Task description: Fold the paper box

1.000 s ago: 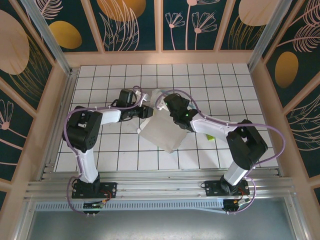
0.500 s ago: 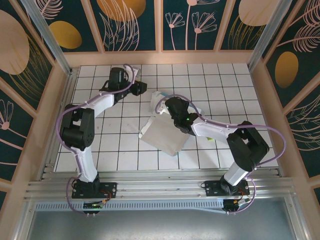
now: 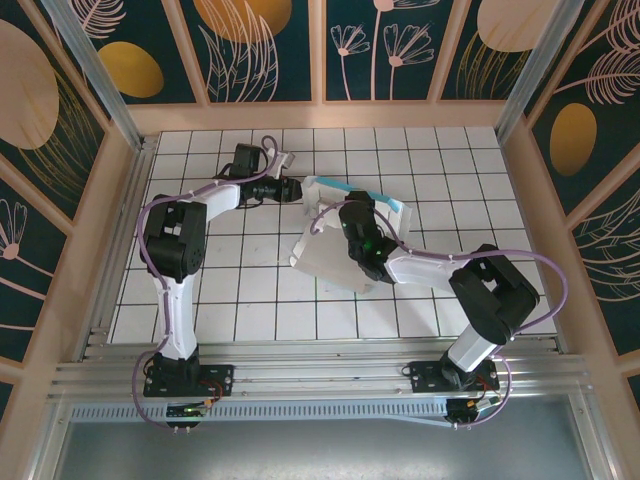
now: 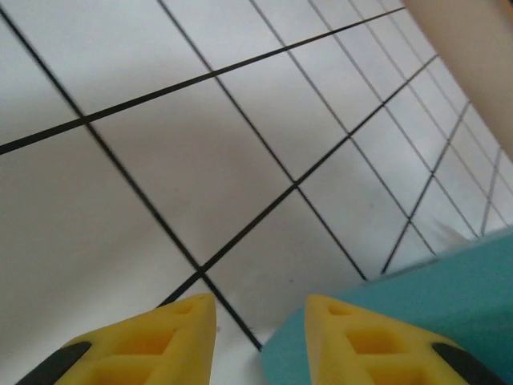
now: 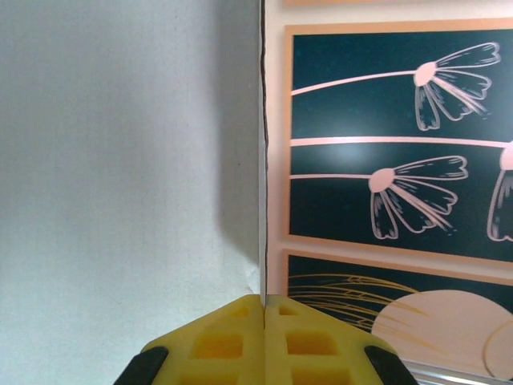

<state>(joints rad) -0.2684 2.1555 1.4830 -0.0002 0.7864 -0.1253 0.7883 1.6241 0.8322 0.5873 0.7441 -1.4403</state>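
The paper box [image 3: 322, 262] lies mid-table as a white sheet, and its far flap [image 3: 375, 194] is raised with the light blue side showing. My right gripper [image 3: 348, 213] is over the sheet's far part. In the right wrist view it [image 5: 264, 301] is shut on the thin edge of the white card [image 5: 120, 160], which stands upright. My left gripper [image 3: 291, 188] hovers just left of the blue flap. In the left wrist view its yellow fingertips [image 4: 260, 309] stand apart, and a corner of the blue card [image 4: 433, 297] reaches toward the gap, behind the right finger.
The white tiled table [image 3: 200, 290] is ringed by wooden walls with dark flowered panels [image 3: 260, 50]. Both arms cross the middle of the table. A metal rail [image 3: 320, 375] runs along the near edge.
My left gripper let go at the sheet's left edge, swung out to the back left, then came back toward the flap. The far flap has tipped up and now shows blue. The right grip is unchanged.
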